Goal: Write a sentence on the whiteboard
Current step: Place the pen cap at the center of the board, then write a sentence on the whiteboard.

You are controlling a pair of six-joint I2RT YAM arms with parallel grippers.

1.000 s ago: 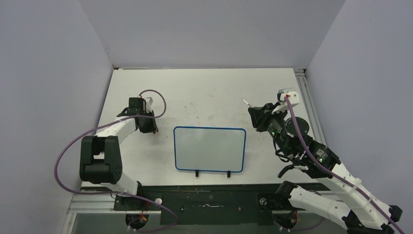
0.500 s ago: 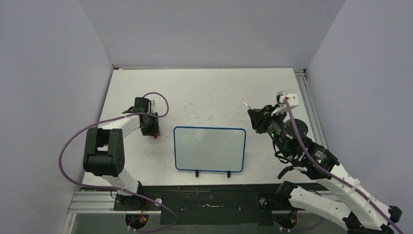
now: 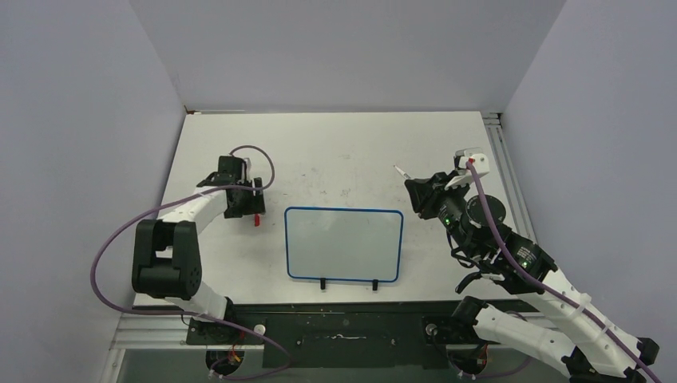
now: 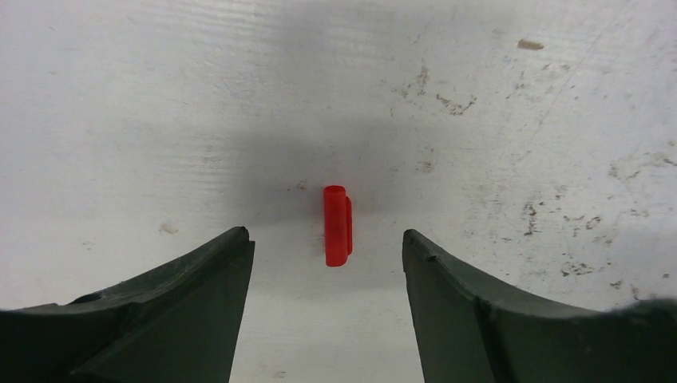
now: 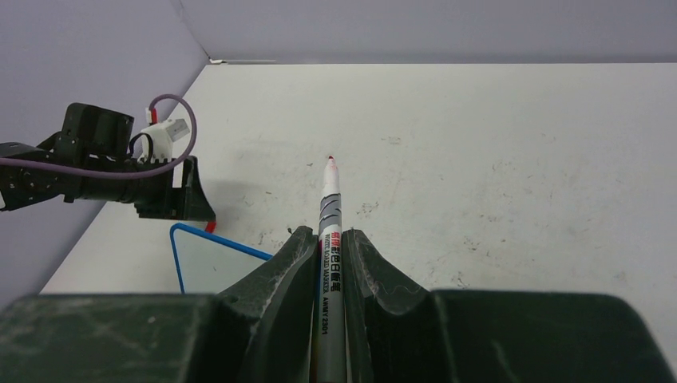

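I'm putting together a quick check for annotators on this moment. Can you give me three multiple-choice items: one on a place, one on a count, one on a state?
1. Where does the red cap lie relative to the whiteboard?
A. on it
B. on the table, left of it
C. beyond its far edge

2. How many black clips sit on the whiteboard's near edge?
A. one
B. four
C. two

3. What state is the right claw in?
A. shut on the marker
B. open and empty
C. shut on the cap

Answers:
1 B: the cap lies on the scuffed table below the open left claw, clear of the blue frame.
2 C: a second clip stands further right on that edge.
3 A: its fingers pinch the marker's barrel, with the bare tip pointing forward.
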